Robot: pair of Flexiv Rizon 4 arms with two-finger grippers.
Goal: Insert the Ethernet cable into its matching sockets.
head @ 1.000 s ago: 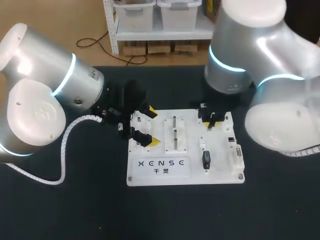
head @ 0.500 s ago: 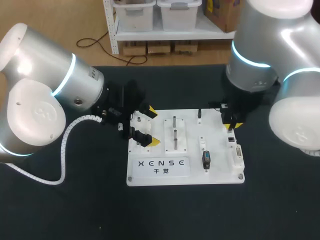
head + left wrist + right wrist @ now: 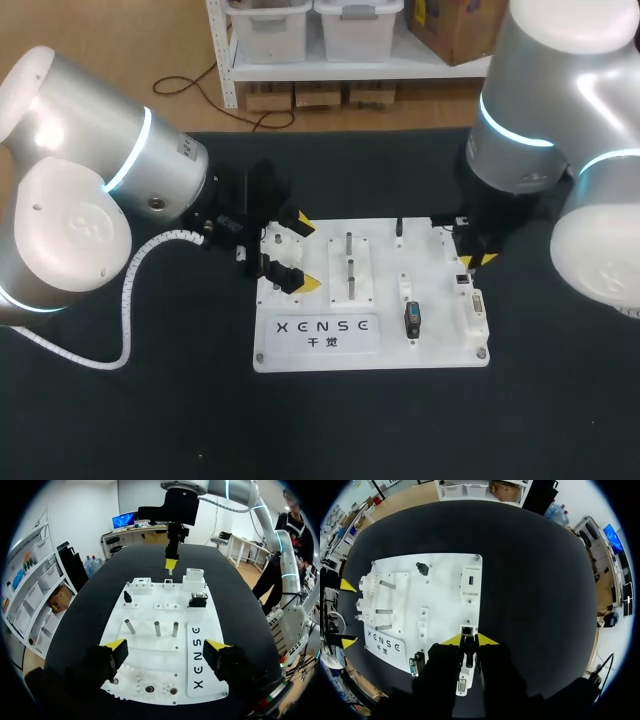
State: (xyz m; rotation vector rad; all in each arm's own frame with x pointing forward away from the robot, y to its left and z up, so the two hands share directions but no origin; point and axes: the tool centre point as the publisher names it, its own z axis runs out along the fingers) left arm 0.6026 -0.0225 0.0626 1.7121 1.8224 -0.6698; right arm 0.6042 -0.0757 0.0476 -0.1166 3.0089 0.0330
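Note:
The white socket board [image 3: 318,336] lies mid-table. My right gripper [image 3: 475,258] hangs over its right edge, shut on a small dark Ethernet plug [image 3: 468,649] held between the yellow tips. Just ahead of the plug is the small square Ethernet socket [image 3: 467,629], also seen in the head view [image 3: 462,278]. In the left wrist view the right gripper [image 3: 171,565] points down just above that socket [image 3: 169,581]. My left gripper [image 3: 302,252] stands open over the board's left edge, nothing between its fingers [image 3: 115,649].
On the board stand three metal pins [image 3: 155,628], a black peg [image 3: 399,229], a black connector [image 3: 412,319] and a white socket block [image 3: 194,576]. Small gears [image 3: 148,689] lie under the left gripper. A white spiral cable [image 3: 127,296] loops from the left arm.
My right arm has swung to the right and nearer, from over the board's back middle to above the socket at its right edge. The left arm has kept still.

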